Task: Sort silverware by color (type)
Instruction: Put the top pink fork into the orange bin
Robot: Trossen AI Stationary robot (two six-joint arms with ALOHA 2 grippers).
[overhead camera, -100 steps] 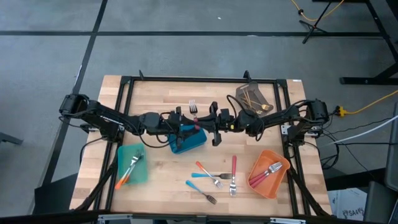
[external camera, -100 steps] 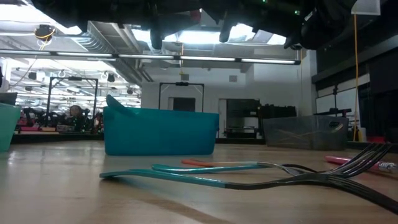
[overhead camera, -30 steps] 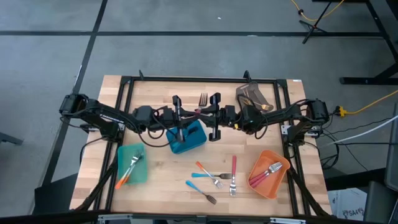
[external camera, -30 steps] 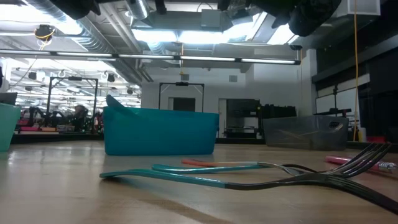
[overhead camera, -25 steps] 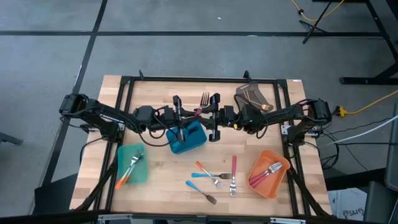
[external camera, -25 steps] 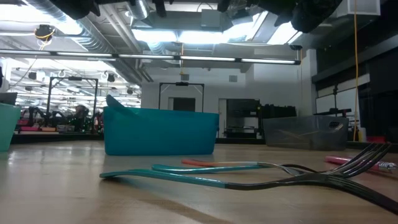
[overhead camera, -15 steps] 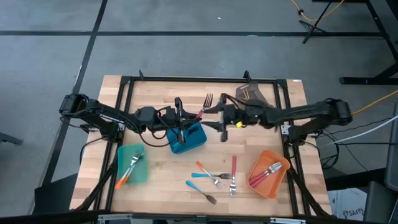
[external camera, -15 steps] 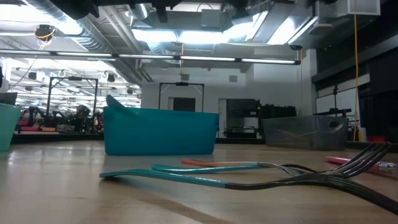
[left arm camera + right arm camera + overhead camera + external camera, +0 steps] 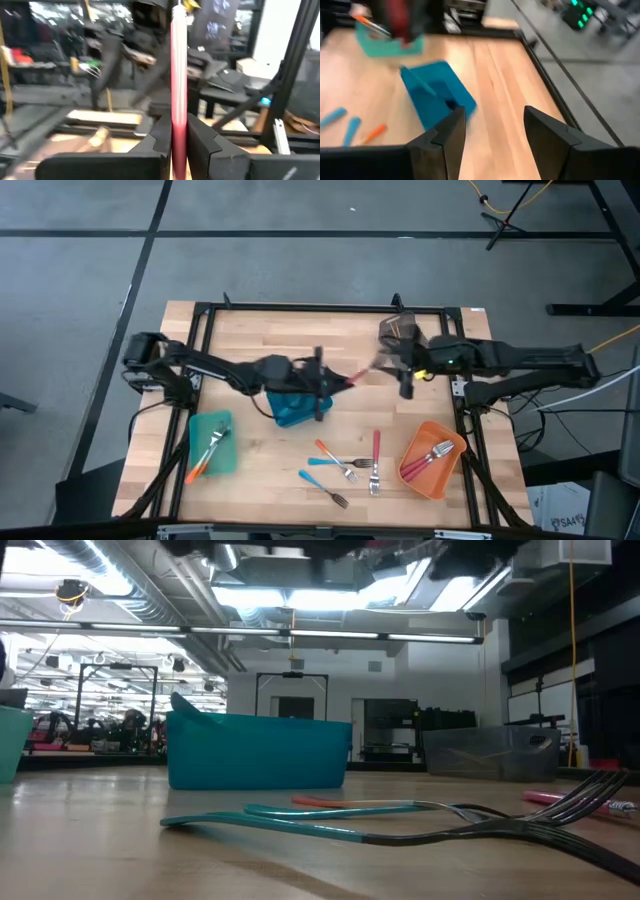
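From where I stand, the left gripper (image 9: 322, 383) hangs over the far corner of the blue bin (image 9: 298, 406) near the table's middle, its fingers (image 9: 161, 137) pinched tight on a red-handled fork (image 9: 178, 75); the handle stands straight up between them in the left wrist view, and the head is too blurred to make out. The right gripper (image 9: 403, 373) sits off toward the far right, beside the grey bin (image 9: 400, 330), and its two fingers (image 9: 451, 132) are spread with nothing between them.

The rest of the silverware is scattered. An orange-handled fork (image 9: 205, 452) lies in the teal bin (image 9: 212, 465) by the left edge. Red-handled forks (image 9: 425, 457) rest in the orange bin (image 9: 449, 470) near the right front corner. On bare wood at the front, between those bins, lie a cluster of loose forks (image 9: 345, 468): orange, blue and red handles, some crossing or touching.

The wooden table (image 9: 250, 325) is bare along its far strip and between the blue bin and the loose cluster. A black frame (image 9: 205, 320) rims the work area.
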